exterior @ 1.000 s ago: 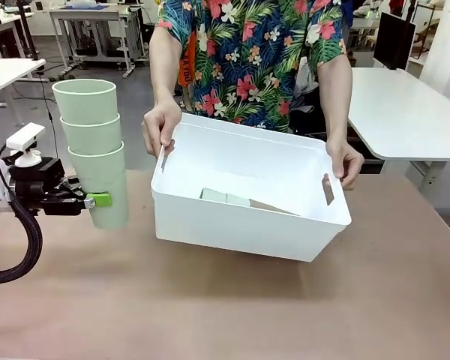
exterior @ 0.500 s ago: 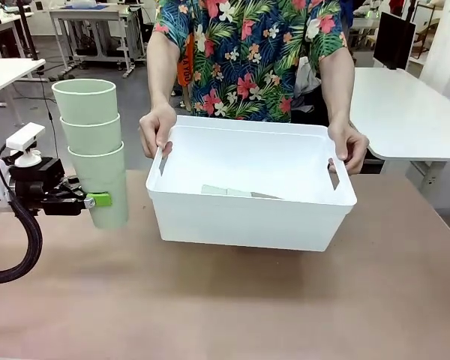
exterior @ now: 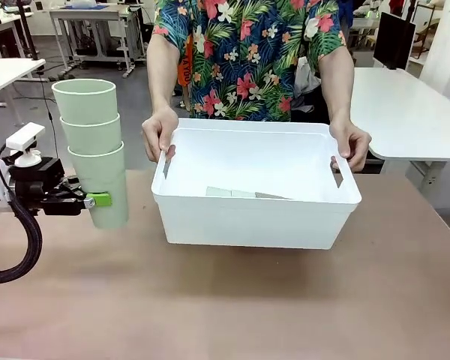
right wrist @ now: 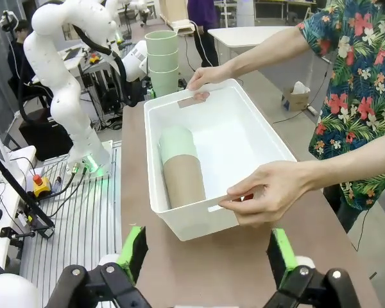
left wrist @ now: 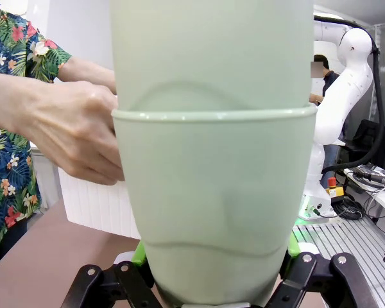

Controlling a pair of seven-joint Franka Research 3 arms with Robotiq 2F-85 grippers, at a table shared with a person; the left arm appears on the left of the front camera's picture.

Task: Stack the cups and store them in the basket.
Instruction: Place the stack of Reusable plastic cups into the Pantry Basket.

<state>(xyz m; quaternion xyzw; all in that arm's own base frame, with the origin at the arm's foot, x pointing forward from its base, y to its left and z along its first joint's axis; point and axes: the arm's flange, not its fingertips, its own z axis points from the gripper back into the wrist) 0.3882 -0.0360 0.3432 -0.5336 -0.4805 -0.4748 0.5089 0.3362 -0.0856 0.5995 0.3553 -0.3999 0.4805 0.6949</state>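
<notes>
The left claw (exterior: 97, 199) is clenched on the lowest of three stacked green cups (exterior: 92, 146) held upright beside the basket (exterior: 255, 217) — gripped at both handles by a person's hands (exterior: 159, 133) above the bench (exterior: 225, 300) — while the right claw (right wrist: 207, 253) stands released.

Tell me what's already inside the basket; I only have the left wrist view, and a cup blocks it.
Observer: A tan cup lies on its side in the basket, with a mint cup nested in it.
Operator: Is the basket held at both ends?
Observer: Yes, the person's hands grip both handle ends.
Operator: How many cups am I holding?
Observer: The left gripper is shut on an upright stack of three, beside the basket.
</notes>
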